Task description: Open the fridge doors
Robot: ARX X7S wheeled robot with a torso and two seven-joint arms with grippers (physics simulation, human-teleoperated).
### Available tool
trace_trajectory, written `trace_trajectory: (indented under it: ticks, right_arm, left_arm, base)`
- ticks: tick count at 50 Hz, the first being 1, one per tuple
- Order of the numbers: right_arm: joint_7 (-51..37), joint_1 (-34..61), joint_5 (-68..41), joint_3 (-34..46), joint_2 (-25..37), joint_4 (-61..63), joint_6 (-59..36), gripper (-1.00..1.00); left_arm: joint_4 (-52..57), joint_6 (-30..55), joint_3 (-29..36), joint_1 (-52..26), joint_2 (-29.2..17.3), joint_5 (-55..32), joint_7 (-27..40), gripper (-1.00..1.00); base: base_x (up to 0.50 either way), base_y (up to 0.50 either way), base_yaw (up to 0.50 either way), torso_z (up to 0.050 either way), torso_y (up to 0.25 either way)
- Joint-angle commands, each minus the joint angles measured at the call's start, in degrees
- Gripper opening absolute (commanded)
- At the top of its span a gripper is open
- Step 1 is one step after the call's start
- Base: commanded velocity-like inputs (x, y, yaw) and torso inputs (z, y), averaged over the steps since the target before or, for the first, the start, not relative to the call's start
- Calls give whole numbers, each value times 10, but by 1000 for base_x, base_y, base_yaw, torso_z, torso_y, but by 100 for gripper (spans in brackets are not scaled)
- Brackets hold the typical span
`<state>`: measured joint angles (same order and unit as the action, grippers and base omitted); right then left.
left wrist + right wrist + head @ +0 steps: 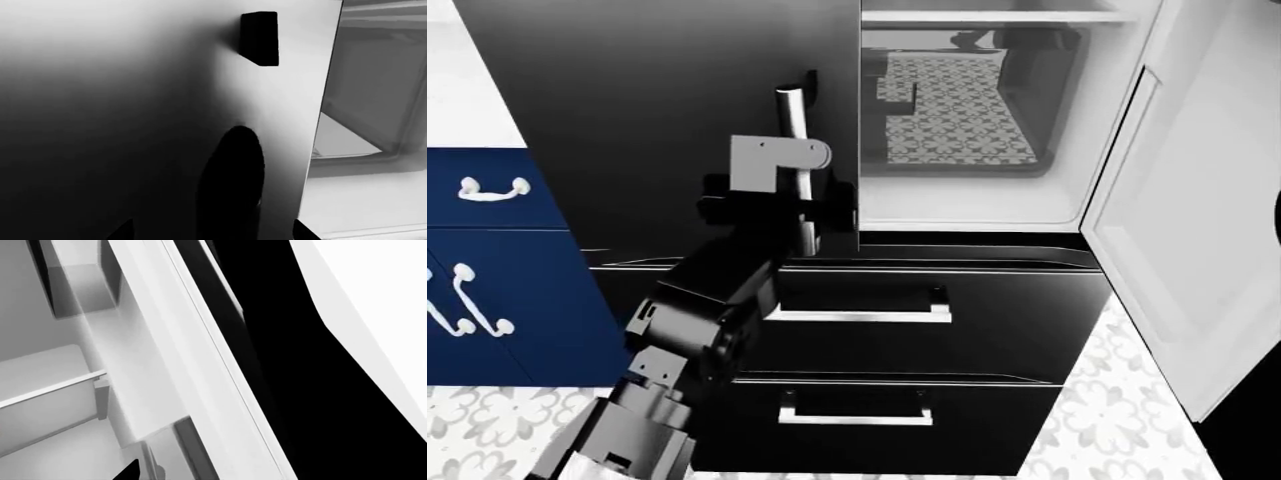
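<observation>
Black left fridge door [667, 110] shut, at 11 o'clock; right door [1174, 210] swung wide at 2 o'clock. Left tool [805, 190] at silver handle [797, 150], grip state unclear. Right tool unseen.

Glossy black fridge doors [667, 110] with white inner faces, navy cabinets [494, 290], patterned floor [1121, 400].

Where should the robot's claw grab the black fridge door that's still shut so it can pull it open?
Grab the long silver bar handle on the left fridge door. It stands upright along the door's inner edge, held off the panel, so a claw can probably close around it from the front, fingers either side. The left claw is already at its lower part. Whether it has closed cannot be told.
</observation>
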<state>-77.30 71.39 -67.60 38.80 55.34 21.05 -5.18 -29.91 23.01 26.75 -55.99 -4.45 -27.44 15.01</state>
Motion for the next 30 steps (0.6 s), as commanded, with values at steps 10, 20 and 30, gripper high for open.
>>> trace_trajectory:
  ticks: [10,20,30]
  right_arm:
    - [-75,-58,-10,-11,7,-150,-26,100]
    - [-72,-58,-6,-13,2,-154,-28,100]
    - [-73,-63,-6,-17,4,-150,-29,100]
  left_arm:
    - [-107,-40,11,-38,14,-3,-32,100]
    - [-101,-38,19,-37,11,-6,-21,-100]
    - [-98,-42,23,-32,9,-12,-18,-100]
  base:
    - [-1,-3,-6,-3,0]
    - [-1,-3,-5,-2,0]
    - [1,-3,-6,-3,0]
